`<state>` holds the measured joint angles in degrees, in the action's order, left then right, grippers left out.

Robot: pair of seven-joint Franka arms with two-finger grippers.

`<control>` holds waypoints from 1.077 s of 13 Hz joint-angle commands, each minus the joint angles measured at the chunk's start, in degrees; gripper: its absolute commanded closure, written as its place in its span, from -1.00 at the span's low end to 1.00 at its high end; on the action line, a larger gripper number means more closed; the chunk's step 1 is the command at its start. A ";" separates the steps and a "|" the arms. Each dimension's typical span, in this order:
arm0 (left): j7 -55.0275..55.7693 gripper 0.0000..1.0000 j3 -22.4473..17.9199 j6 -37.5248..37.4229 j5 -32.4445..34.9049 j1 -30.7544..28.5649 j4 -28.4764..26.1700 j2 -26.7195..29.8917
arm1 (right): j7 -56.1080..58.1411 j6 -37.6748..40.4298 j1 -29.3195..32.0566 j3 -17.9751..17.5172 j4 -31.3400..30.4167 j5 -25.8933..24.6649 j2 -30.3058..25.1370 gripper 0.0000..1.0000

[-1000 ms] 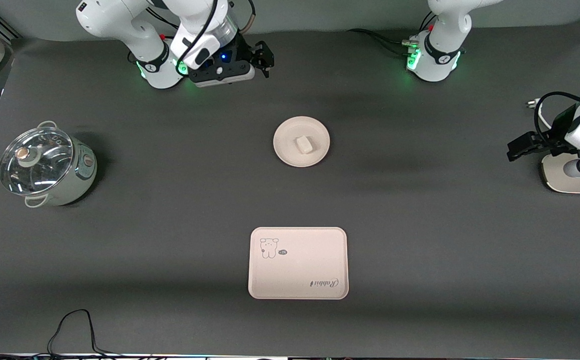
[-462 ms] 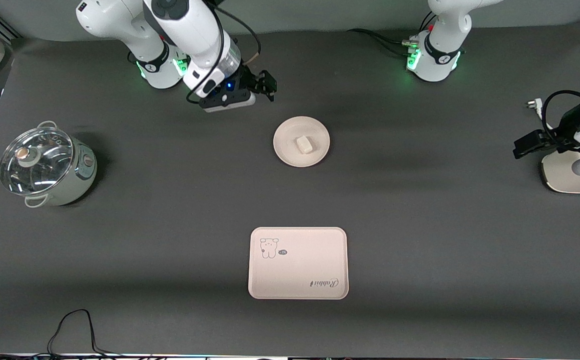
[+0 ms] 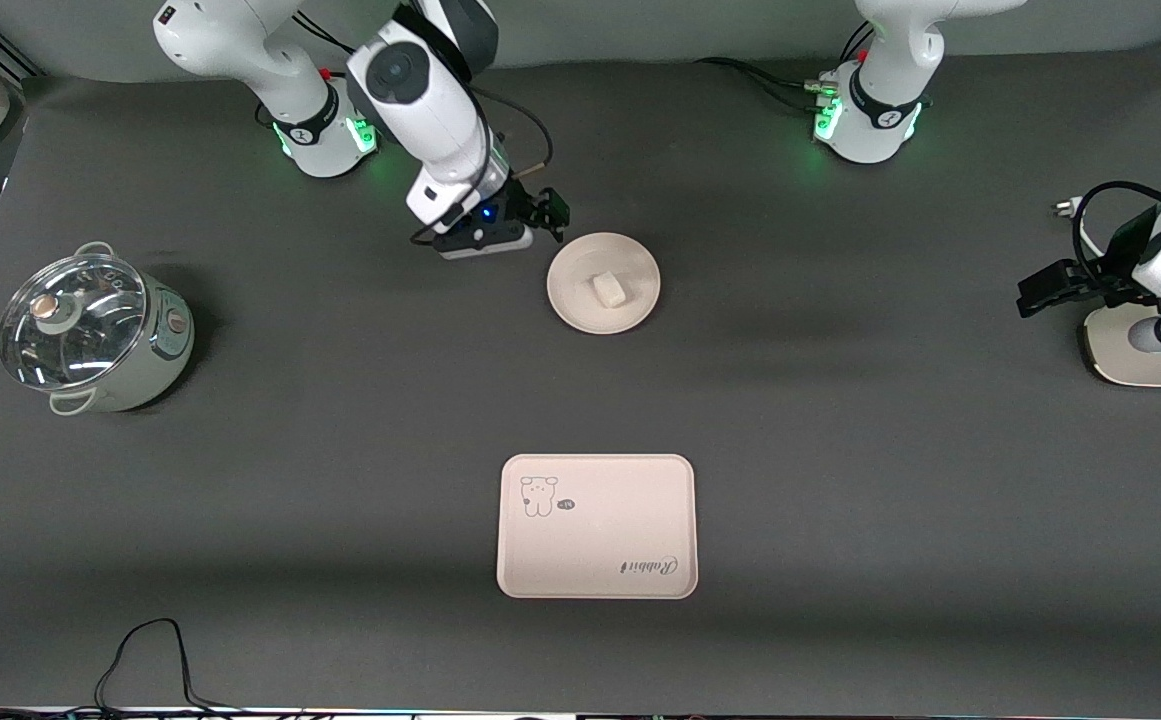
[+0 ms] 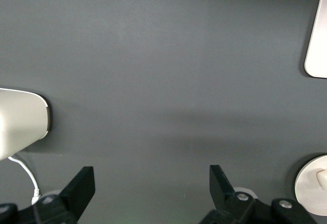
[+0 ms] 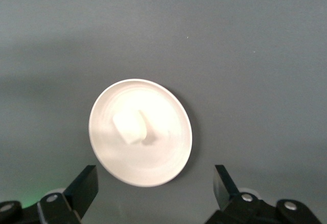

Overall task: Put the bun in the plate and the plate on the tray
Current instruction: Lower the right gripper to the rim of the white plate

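- The right gripper (image 3: 550,215), fingers spread and empty, hangs just off the plate's (image 3: 580,305) upper-left rim.
- The smooth bun (image 3: 608,289) lies in the round, shallow plate, centre frame.
- Bare grey table (image 3: 840,450) separates it from the flat rectangular tray (image 3: 597,526), lower centre.
- The left gripper (image 3: 1035,295) waits released at the right edge.

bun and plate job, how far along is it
Done: the bun lies in the plate. In hand: the right end effector, open and empty, hovers beside the plate's rim. Left: the plate sits on the table, farther from the front camera than the tray, which holds nothing. The left end effector waits, open, at its end of the table.
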<state>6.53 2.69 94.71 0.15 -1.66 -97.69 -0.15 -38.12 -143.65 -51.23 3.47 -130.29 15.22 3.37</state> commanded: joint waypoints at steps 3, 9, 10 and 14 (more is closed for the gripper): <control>-0.55 -1.00 -1.99 -0.85 0.12 1.84 0.22 0.32 | 1.38 -18.13 -3.44 0.31 -5.67 1.57 8.56 -1.00; -0.55 -1.00 -1.90 0.21 0.03 2.10 0.22 0.67 | 1.20 -30.55 -4.41 0.22 -6.03 1.66 19.21 -1.00; -0.64 -1.00 -1.64 0.30 0.03 2.19 0.14 0.67 | 0.59 -31.34 -4.93 -0.21 -6.03 1.66 19.82 -1.00; -0.64 -1.00 -1.64 1.00 0.12 1.66 0.14 0.59 | 0.24 -31.43 -5.11 -1.10 -6.11 1.66 20.18 -1.00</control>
<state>6.52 1.72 95.27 0.15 -0.35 -97.63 -0.07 -38.16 -174.35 -55.62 2.59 -136.92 15.22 23.28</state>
